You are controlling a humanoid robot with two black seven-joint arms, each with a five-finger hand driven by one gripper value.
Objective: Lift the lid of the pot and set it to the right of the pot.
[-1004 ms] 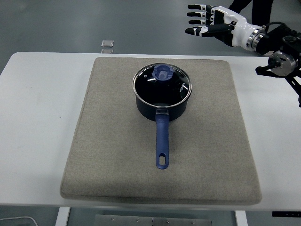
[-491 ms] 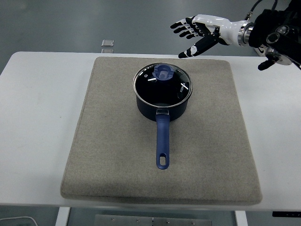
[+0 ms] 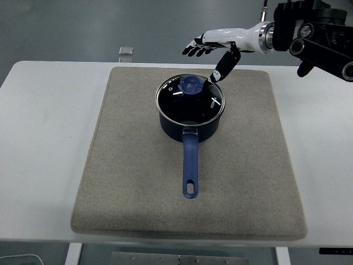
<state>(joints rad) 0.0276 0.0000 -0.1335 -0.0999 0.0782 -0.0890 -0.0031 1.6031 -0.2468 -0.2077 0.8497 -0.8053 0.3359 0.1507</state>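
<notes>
Above the pot (image 3: pixel 190 118), the right hand (image 3: pixel 214 45) hovers.
Fingers spread, holding nothing; the glass lid (image 3: pixel 191 97) sits closed on the pot.

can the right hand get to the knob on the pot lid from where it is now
Probably yes. The right hand hovers open just above and behind the pot lid, thumb pointing down toward the blue knob. Nothing lies between them, and the lid sits unobstructed on the pot.
</notes>
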